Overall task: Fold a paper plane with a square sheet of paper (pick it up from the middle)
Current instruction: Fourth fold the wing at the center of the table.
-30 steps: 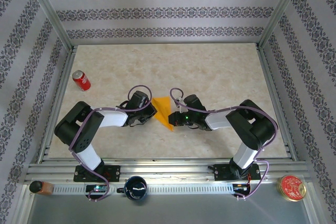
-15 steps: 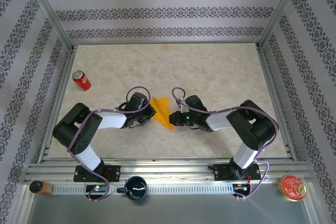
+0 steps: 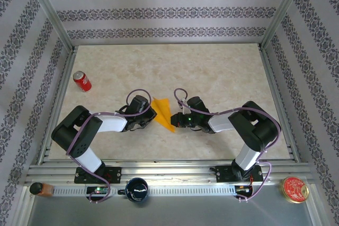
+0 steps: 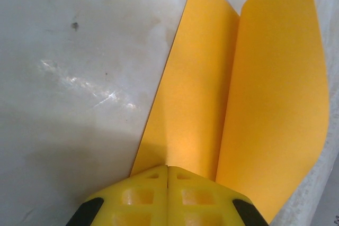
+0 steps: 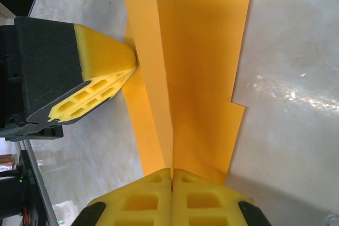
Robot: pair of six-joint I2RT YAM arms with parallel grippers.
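Over the past second the orange-yellow sheet (image 3: 165, 114) has kept nearly the same wedge shape, and the left arm's elbow has slid slightly toward the near edge. The folded paper sits mid-table between the two arms, its point aimed at the near edge of the pale marbled table (image 3: 222, 72). The left gripper (image 3: 154, 114) holds one side and the right gripper (image 3: 175, 119) the other.

In the left wrist view, the left gripper's yellow fingers (image 4: 148, 189) are pressed together on the sheet's edge, where two layers fan open from a crease. The right wrist view shows the right gripper (image 5: 172, 178) likewise clamped on the opposite edge — a raised ridge runs away from its fingertips — while the left gripper pinches the far side. A red soda can (image 3: 81, 81) sits well apart, near the table's left edge.
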